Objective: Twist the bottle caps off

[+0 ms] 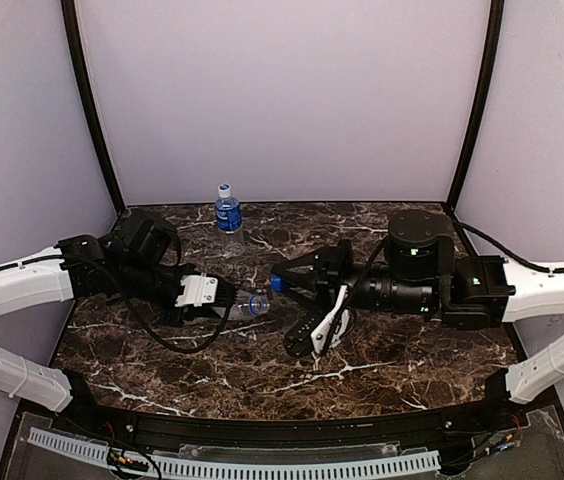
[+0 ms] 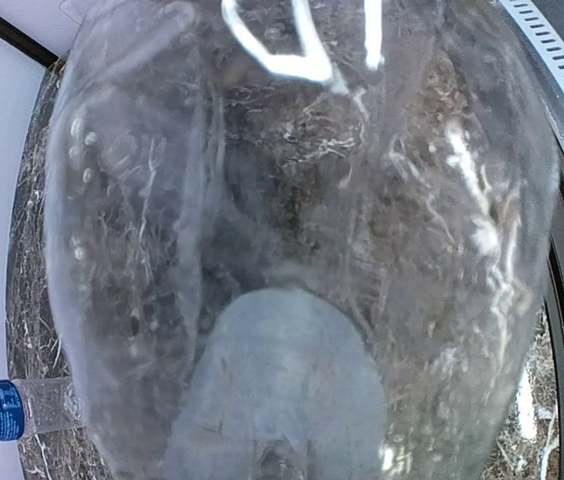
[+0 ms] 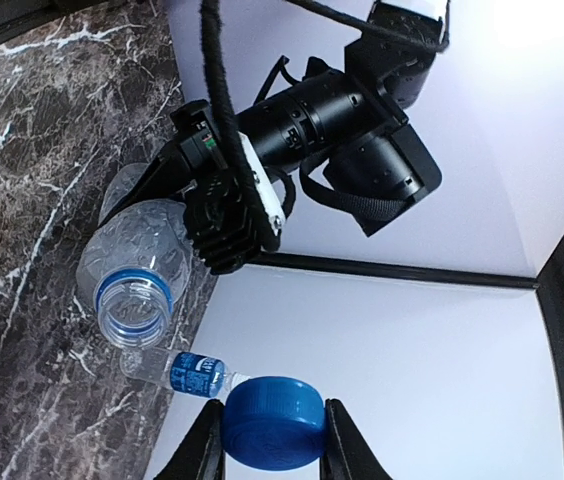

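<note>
One dark blue cap (image 3: 270, 415) is off its bottle and sits pinched between the two fingers of the right pincer (image 3: 274, 442), which are closed only as far as the cap's width allows. The clear bottle (image 3: 134, 250) it appears to belong to lies just in front of that pincer, a small gap away. Its long axis runs across the marble table (image 1: 382, 360) from left to right, and its open mouth (image 3: 134, 302), ringed in blue, points straight at the held cap. The left pincer (image 1: 217, 300) is closed around the bottle's body from the far end and holds it lying level; in the left wrist view the bottle fills the frame and hides the fingers. A second bottle (image 1: 227, 215) with a blue label stands upright behind both pincers near the back wall, its long axis vertical and its pale cap (image 1: 224, 188) pointing up. It stands directly behind the left pincer and behind and to the left of the right one, so the left arm looks slightly nearer. I judge that bottle to be next, once the right pincer has let go of the loose cap.
</note>
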Controlling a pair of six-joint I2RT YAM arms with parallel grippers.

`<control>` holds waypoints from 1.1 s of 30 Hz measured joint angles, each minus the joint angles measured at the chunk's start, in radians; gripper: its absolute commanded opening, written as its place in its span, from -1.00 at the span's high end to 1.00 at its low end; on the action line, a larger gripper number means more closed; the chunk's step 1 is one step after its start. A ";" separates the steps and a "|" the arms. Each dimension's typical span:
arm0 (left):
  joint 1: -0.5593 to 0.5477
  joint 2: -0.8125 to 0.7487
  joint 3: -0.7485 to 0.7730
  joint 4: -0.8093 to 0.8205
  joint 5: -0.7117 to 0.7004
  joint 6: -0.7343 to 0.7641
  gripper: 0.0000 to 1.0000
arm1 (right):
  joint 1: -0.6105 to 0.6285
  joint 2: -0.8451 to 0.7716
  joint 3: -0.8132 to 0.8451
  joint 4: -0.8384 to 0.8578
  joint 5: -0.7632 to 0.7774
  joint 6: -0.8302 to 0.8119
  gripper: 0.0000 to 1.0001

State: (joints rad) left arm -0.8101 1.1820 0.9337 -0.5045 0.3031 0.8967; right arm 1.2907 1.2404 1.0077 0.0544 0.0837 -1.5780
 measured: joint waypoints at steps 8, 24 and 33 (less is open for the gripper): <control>0.000 -0.024 -0.015 0.096 -0.064 -0.061 0.65 | -0.280 0.038 0.154 -0.174 0.019 0.592 1.00; 0.000 -0.076 -0.043 0.315 -0.216 -0.180 0.64 | -0.804 0.537 0.320 -0.858 -0.060 1.588 1.00; 0.000 -0.090 -0.054 0.319 -0.219 -0.185 0.64 | -0.859 0.654 0.306 -0.887 -0.042 1.644 1.00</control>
State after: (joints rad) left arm -0.8101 1.0920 0.8799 -0.1860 0.0837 0.7116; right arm 0.4320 1.8942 1.3140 -0.8330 0.0418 0.0662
